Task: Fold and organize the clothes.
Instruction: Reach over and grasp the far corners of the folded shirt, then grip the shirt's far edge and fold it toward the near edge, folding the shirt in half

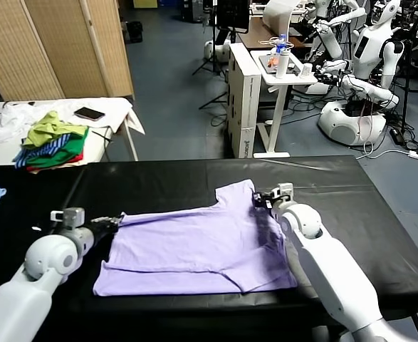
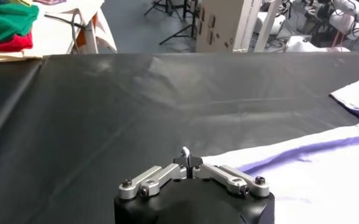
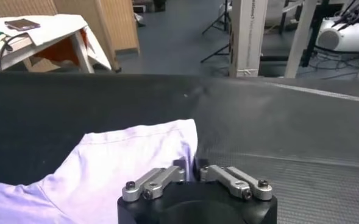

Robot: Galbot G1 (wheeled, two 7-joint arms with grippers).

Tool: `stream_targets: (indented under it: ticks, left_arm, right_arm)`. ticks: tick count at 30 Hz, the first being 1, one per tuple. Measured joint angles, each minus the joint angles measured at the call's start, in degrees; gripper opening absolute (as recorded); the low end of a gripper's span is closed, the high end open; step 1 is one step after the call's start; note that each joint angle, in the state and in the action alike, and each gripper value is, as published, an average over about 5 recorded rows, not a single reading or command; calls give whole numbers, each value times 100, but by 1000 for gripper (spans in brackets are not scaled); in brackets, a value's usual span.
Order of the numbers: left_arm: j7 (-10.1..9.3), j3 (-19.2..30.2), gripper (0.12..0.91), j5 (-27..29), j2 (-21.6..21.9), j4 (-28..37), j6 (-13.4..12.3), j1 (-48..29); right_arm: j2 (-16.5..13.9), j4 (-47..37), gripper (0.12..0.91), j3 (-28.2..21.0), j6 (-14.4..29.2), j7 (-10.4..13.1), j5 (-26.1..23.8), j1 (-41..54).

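We noted the lavender T-shirt (image 1: 194,249) lying flat on the black desk (image 1: 365,192). The left hand (image 1: 112,222) was pinched closed on its far-left corner, the right hand (image 1: 260,200) closed on the sleeve corner, presumably both gripping to lift a fold.

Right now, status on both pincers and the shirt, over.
Left pincer shut on lavender T-shirt's left edge. Right pincer shut on its sleeve, far right corner. Shirt flat on black table, partly folded. Nothing in the way.
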Motion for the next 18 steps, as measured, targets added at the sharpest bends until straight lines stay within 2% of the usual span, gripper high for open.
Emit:
stream_targets:
  ticks: [9,18]
  left_arm:
    - [5,-100,161,-25,102,-149,-13,-18]
    - [26,-252,161,-36,266,-477,-25,201]
  right_arm:
    - [-342,919,152,382,83,-15,234,-584]
    - [-772,2045,152,945,-157,7,254,-1558]
